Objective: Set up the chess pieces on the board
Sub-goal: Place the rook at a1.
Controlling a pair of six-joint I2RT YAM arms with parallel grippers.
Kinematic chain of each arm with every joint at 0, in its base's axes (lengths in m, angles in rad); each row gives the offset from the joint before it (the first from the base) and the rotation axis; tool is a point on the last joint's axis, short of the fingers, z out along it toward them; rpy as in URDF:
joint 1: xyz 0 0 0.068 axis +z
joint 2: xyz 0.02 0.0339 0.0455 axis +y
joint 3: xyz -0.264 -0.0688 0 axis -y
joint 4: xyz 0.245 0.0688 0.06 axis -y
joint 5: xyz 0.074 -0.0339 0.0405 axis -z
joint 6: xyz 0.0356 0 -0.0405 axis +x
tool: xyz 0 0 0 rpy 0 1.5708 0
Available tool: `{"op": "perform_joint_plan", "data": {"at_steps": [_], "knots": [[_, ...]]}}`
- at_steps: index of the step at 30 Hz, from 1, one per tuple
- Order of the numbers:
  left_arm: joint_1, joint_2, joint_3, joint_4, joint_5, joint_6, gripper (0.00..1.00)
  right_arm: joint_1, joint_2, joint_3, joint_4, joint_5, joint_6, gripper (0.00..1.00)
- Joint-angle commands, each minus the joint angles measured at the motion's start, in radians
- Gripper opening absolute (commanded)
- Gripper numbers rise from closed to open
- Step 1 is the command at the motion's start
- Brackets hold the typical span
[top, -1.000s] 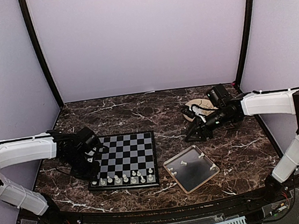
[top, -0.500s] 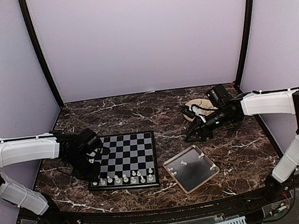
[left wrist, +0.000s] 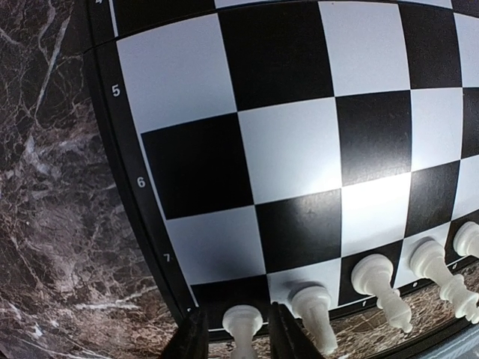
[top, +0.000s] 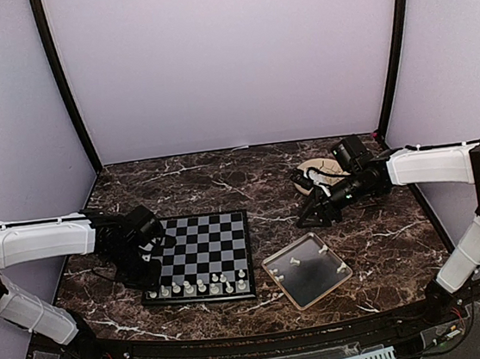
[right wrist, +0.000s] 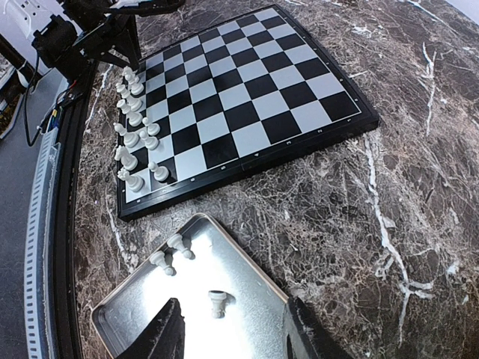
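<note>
Left end effector (left wrist: 238, 314): at the board's (top: 208, 244) near left corner. Its fingers (left wrist: 193, 336) are slightly spread. One white piece (left wrist: 243, 323) stands upright between them on the corner square, with a gap showing on at least one side, so it is not pinched.

The chess pieces (top: 196, 285) stand along the board's near edge in two short rows.

Right end effector (right wrist: 233, 314): spread, nothing between the fingers, raised over the table (top: 223, 181) behind the metal tray (top: 308, 283). Five loose pieces (right wrist: 179, 243) lie in the tray, apart from this end effector.
</note>
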Motion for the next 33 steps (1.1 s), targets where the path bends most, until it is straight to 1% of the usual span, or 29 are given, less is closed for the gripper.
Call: {"op": "perform_joint_plan", "data": {"at_steps": [1, 3, 7, 17, 24, 33], "knots": [[0.005, -0.029, 0.013, -0.052, 0.011, 0.001, 0.32, -0.003, 0.006, -0.007, 0.012, -0.012, -0.006, 0.45], [0.005, -0.036, 0.021, -0.075, 0.023, 0.003, 0.34, -0.003, 0.005, -0.008, 0.012, -0.011, -0.006, 0.45], [0.005, -0.018, 0.034, -0.122, 0.038, 0.008, 0.32, -0.003, 0.004, -0.008, 0.012, -0.012, -0.006, 0.45], [0.005, 0.017, 0.035, -0.086, 0.042, 0.025, 0.19, -0.003, 0.000, -0.009, 0.011, -0.006, -0.006, 0.45], [0.005, 0.029, 0.047, -0.077, 0.018, 0.035, 0.12, -0.003, 0.002, -0.009, 0.011, -0.006, -0.008, 0.45], [0.004, 0.030, 0.038, -0.070, 0.012, 0.039, 0.11, -0.003, 0.008, -0.006, 0.009, -0.008, -0.008, 0.45]]}}
